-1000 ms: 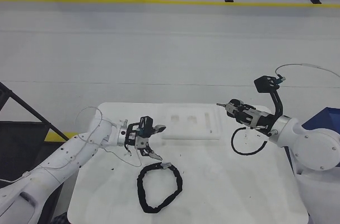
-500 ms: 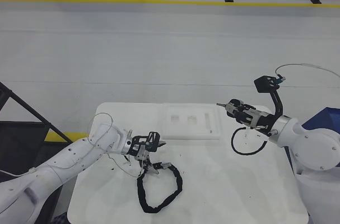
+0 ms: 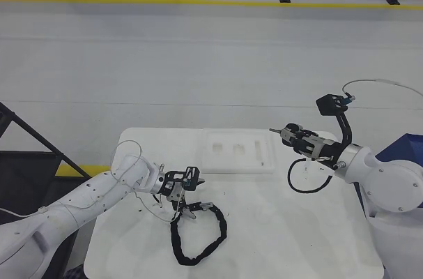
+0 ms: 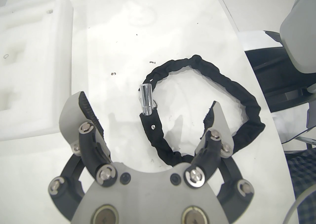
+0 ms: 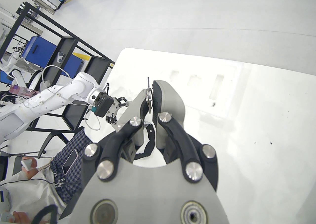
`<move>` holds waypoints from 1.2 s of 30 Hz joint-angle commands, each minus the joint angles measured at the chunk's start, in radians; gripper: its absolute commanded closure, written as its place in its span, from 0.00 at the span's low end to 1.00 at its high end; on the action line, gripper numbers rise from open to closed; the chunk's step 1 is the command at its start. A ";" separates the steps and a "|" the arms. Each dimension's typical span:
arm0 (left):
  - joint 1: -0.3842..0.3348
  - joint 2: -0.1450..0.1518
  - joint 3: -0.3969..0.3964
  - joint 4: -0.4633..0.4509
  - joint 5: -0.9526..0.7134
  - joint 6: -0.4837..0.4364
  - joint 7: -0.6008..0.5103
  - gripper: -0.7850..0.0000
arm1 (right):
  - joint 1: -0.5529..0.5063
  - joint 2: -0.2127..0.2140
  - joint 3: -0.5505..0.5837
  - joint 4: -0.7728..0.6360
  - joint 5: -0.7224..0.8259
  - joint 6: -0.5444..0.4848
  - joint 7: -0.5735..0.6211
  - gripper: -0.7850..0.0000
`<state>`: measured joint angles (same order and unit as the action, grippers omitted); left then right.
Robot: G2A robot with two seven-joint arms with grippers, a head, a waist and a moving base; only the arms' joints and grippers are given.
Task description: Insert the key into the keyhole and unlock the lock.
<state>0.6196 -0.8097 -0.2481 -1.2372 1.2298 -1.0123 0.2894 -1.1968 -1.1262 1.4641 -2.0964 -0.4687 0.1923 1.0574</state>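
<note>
A black fabric-sleeved chain lock [image 3: 197, 236] lies in a loop on the white table [image 3: 295, 237], its shiny metal lock cylinder [image 4: 146, 98] at the loop's closing point. My left gripper [image 3: 190, 194] hovers low over that end, open, with the cylinder and sleeve between its fingers [image 4: 85, 109] but untouched. My right gripper [image 3: 277, 131] is held up above the table's far right part, shut on the key [image 5: 148, 95], whose thin blade sticks out past the fingertips.
A white foam tray [image 3: 237, 155] with rectangular recesses [image 4: 32, 67] sits at the table's far middle, close beside the left gripper. A black cable loop hangs under the right arm [image 3: 305, 174]. A dark rack [image 3: 16, 139] stands off the table's left.
The left gripper came down and toward the lock's cylinder end, now straddling it. The right arm with the key has kept still.
</note>
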 commanded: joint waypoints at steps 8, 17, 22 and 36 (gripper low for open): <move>0.062 -0.006 -0.020 0.015 -0.006 0.086 0.035 0.00 | 0.000 0.000 0.000 0.000 0.000 0.000 0.000 1.00; 0.114 -0.047 -0.007 0.060 0.160 0.175 0.179 0.00 | 0.000 0.000 0.000 0.000 0.000 0.000 0.000 1.00; 0.120 -0.071 -0.002 0.118 0.229 0.186 0.267 0.00 | 0.000 0.000 0.000 0.000 0.000 0.000 0.000 1.00; 0.124 -0.131 -0.008 0.245 0.296 0.180 0.336 0.12 | 0.000 0.000 0.000 0.000 0.000 0.000 0.000 1.00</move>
<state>0.7428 -0.9377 -0.2566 -0.9976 1.5207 -0.8328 0.6248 -1.1968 -1.1262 1.4641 -2.0964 -0.4687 0.1923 1.0574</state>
